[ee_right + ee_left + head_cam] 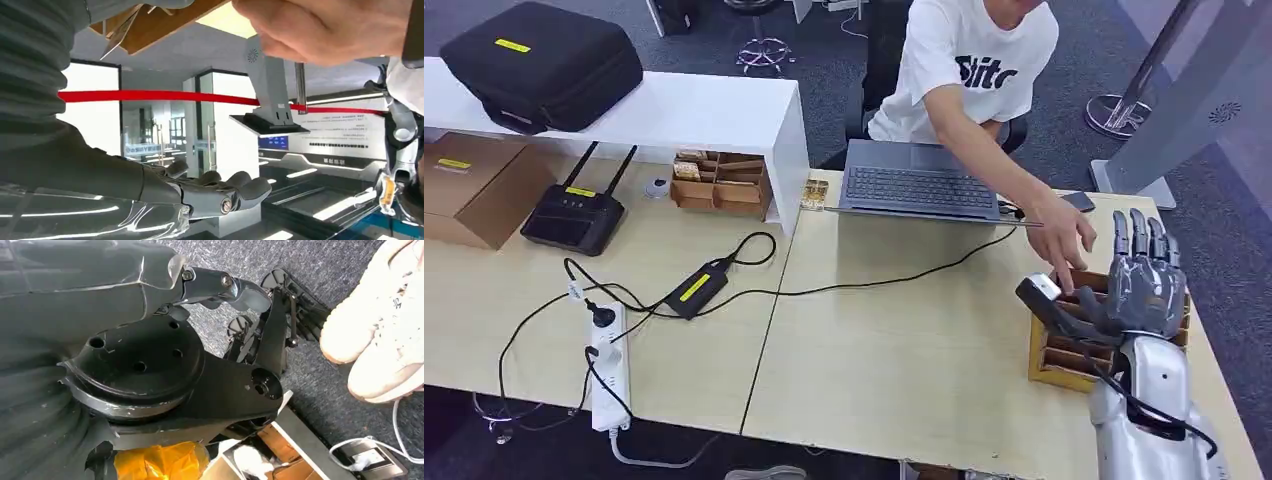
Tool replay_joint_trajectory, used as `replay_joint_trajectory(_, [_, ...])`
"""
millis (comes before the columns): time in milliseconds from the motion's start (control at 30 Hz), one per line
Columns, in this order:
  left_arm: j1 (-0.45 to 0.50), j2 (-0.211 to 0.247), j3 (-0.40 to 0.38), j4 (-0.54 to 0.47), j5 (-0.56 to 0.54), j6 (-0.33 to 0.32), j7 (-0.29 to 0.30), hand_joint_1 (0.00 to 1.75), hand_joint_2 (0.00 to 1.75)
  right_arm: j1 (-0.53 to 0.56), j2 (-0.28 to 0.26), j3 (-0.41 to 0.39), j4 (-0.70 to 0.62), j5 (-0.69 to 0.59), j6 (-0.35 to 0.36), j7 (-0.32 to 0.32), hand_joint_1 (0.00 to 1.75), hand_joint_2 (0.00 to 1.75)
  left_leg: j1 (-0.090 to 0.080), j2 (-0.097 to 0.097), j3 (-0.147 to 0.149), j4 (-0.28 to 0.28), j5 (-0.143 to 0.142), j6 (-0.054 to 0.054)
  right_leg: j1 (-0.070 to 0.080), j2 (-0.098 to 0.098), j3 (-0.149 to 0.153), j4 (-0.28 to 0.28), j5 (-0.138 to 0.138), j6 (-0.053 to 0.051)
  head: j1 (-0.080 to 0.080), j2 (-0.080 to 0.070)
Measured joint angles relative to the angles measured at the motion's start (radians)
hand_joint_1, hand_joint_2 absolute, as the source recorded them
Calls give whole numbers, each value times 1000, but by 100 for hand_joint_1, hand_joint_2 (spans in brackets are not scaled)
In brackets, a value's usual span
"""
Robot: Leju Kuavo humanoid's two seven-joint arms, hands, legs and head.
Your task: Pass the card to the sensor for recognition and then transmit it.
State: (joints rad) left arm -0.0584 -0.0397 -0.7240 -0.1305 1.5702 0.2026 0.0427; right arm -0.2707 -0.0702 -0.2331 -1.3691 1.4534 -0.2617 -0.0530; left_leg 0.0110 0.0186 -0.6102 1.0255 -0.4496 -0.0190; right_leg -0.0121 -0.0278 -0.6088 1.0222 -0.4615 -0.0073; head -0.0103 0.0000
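Card is not something I can pick out for sure. I judge it stands in the slotted wooden box point(1058, 362) at the right end of the table point(894, 350), under my right hand point(1142, 285). A pale piece point(1038, 288) sits on the end of the black camera mount beside the thumb, but I cannot tell if it is a card or part of the mount.

The right hand is wide, fingers straight toward 12 o'clock and thumb out toward 9 o'clock, and it holds nothing that I can see. The box lies below the palm, toward 7 o'clock, and its slots run about 9 to 3. A person's hand point(1064, 235) reaches to the box edge at 10 o'clock from my hand, very near the thumb.

The right hand is clearly the nearer one. The left arm point(45, 430) hangs down by the floor, and I cannot tell how its hand is.
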Motion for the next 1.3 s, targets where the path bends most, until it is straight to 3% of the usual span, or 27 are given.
replay_joint_trajectory(467, [0,-5,0,0,0,3,-7,0,175,12,62,-70,-129,-188,-7,-85,0,175,0,0,0,0,0,0,0,0,0,0,0,0,0,0])
replay_joint_trajectory(967, [0,-5,0,0,0,0,-7,0,175,34,60,-67,-105,-176,38,-115,0,175,0,0,0,0,0,0,0,0,0,0,0,0,0,0])
replay_joint_trajectory(1300, [0,-5,0,0,0,-2,-7,0,175,34,11,-15,14,-61,39,-50,0,175,0,0,-1,0,0,0,0,0,0,0,0,0,0,0])
